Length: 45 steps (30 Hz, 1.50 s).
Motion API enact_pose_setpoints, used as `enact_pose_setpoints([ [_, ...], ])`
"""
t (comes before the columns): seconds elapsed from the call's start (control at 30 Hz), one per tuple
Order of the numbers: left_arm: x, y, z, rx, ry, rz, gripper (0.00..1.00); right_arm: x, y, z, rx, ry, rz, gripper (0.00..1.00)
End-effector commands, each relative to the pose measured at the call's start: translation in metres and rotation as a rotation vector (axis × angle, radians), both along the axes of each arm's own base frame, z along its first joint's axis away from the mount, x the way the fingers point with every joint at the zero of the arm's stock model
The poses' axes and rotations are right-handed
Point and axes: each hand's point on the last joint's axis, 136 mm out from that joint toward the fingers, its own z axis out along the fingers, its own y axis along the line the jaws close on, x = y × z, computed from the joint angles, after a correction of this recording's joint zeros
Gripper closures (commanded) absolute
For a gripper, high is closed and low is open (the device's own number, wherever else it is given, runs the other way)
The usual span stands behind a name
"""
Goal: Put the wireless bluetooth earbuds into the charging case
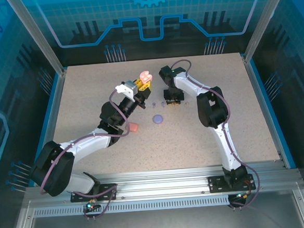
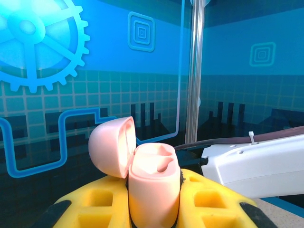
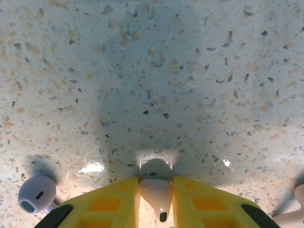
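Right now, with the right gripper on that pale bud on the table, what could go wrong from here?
1. The pale earbud is pinched only at the tips of the right gripper, so it may twist or pop out on the lift.
2. The purple earbud lies close beside that gripper; a sideways move could knock it.
3. The open case in the left gripper offers small wells, so a tilted bud may jam.

No legible text or numbers, as far as visible.
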Motion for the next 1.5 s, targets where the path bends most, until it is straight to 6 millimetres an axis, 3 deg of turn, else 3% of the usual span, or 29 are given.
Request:
enact_pose_setpoints([
  [0.0, -0.002, -0.005, 0.018, -0.026, -0.037, -0.032, 1.00, 0.004, -0.002, -0.015, -0.001, 0.014, 0.003, 0.77],
  [0.23, -0.003, -0.006, 0.016, -0.023, -0.030, -0.040, 1.00, 0.004, -0.004, -0.011, 0.003, 0.001, 0.019, 0.88],
  [0.37, -0.004, -0.007, 0.015, -0.023, -0.026, -0.048, 1.00, 0.003, -0.004, 0.002, 0.018, -0.039, 0.027, 0.93],
  [0.6, -0.010, -0.007, 0.018, -0.024, -0.031, -0.060, 1.00, 0.001, -0.006, 0.057, 0.062, -0.181, 0.019, 0.93],
  [0.83, -0.021, -0.009, 0.026, -0.016, -0.051, -0.078, 1.00, -0.009, -0.009, 0.138, 0.114, -0.377, 0.055, 0.93],
  [1.03, -0.038, -0.010, 0.034, 0.008, -0.081, -0.099, 1.00, -0.034, -0.010, 0.224, 0.192, -0.596, 0.116, 0.92],
  [1.3, -0.055, -0.015, 0.036, 0.051, -0.109, -0.130, 1.00, -0.089, 0.000, 0.351, 0.314, -0.923, 0.261, 0.90],
  [1.47, -0.059, -0.027, 0.031, 0.104, -0.117, -0.155, 1.00, -0.126, 0.020, 0.406, 0.386, -1.060, 0.393, 0.90],
])
